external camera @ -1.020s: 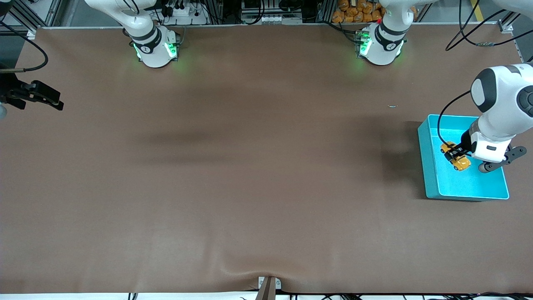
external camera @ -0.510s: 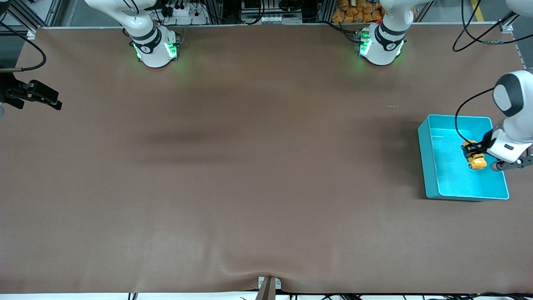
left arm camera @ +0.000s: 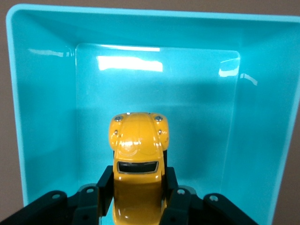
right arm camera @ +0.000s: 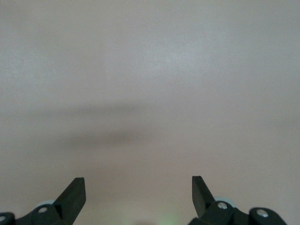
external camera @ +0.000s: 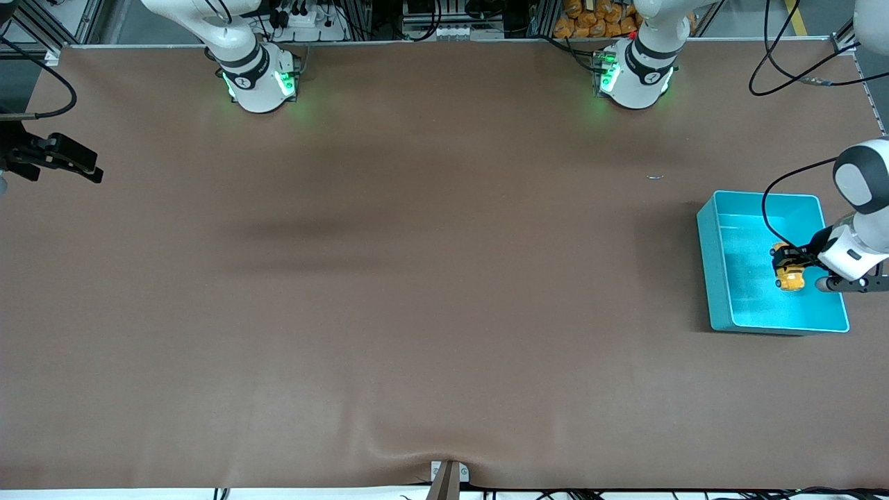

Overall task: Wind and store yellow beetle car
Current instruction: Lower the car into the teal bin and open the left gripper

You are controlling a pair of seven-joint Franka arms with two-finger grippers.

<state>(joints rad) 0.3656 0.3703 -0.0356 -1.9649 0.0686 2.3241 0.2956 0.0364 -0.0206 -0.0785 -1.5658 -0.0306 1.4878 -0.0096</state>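
The yellow beetle car [external camera: 790, 271] is held in my left gripper [external camera: 788, 260], inside the teal bin [external camera: 715, 278] at the left arm's end of the table. In the left wrist view the car [left arm camera: 138, 164] sits between the black fingers [left arm camera: 105, 185], which are shut on its sides, with the bin's floor [left arm camera: 187, 103] under it. I cannot tell whether the car touches the floor. My right gripper [external camera: 66, 161] is open and empty over the table's edge at the right arm's end; its fingertips [right arm camera: 75, 192] stand wide apart over bare table.
The brown table mat [external camera: 417, 278] spreads between the two arms. A small pale scrap [external camera: 655, 177] lies on the mat, farther from the front camera than the bin. A clamp [external camera: 448, 476] sits at the table's front edge.
My left gripper has carried the car across the bin toward the table's end, turned it and lowered it. The right arm has barely moved.
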